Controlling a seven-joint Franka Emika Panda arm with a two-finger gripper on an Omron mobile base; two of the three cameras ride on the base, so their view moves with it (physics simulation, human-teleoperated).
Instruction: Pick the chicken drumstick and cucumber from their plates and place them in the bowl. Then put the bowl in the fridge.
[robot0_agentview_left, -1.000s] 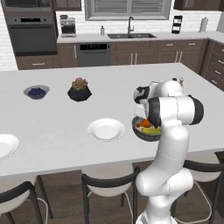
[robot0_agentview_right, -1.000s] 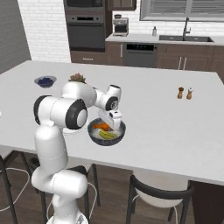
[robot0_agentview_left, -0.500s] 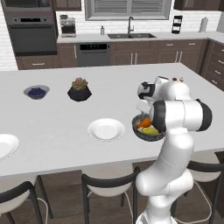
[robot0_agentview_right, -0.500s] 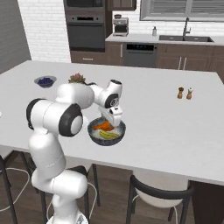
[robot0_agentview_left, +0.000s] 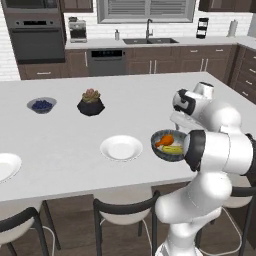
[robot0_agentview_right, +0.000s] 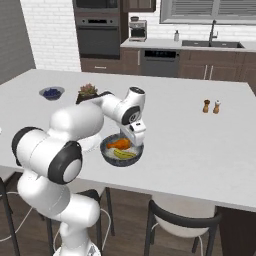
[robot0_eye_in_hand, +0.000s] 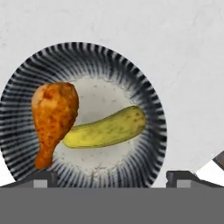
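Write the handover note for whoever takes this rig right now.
Tool: open, empty, hovering right above the bowl.
Chicken drumstick and cucumber: both lying in the bowl, touching, on the island counter near its front edge.
Plates: one bare beside the bowl, the other at the far left edge.
Done: both foods moved into the bowl.
Left: grasp the bowl and carry it to the fridge.

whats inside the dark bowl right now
The bowl holds the chicken drumstick and the cucumber, lying side by side and touching. The drumstick's side touches one end of the cucumber, and both cover part of the pale floor.
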